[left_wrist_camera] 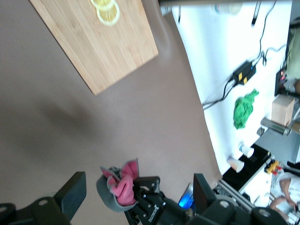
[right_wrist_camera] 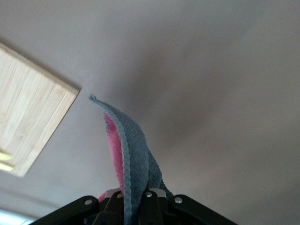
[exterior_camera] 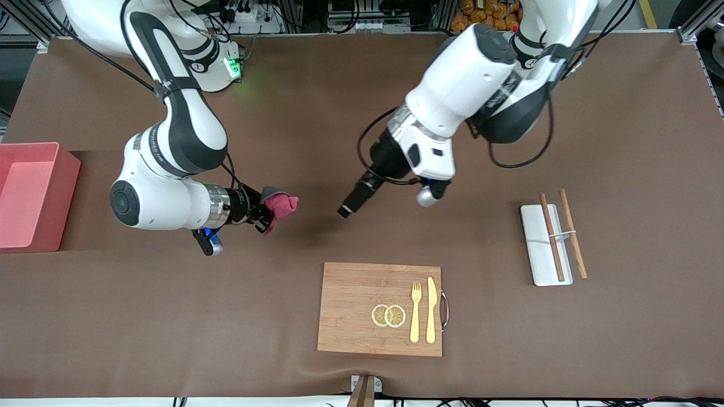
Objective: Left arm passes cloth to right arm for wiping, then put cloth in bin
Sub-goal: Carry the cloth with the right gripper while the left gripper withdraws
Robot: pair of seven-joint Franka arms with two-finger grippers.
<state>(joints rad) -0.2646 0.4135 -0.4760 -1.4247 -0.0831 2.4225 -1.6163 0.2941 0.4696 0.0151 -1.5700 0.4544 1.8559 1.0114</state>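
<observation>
Readable lettering on the right gripper. Right gripper (exterior_camera: 264, 217) is clamped on the cloth (exterior_camera: 280, 204); left gripper (exterior_camera: 345, 211), fingers spread apart, hovers at its 3 o'clock. Only the front view shows the bin (exterior_camera: 34, 195).

Your bin (exterior_camera: 34, 195) sits at the right arm's end. The cutting board (exterior_camera: 362, 308) lies nearest the camera, carrying fork (exterior_camera: 416, 311) beside knife (exterior_camera: 431, 310)

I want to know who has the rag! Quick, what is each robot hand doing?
Left gripper: open, holding nothing, over bare table.
Right gripper: closed on the cloth, held up over the table.
</observation>
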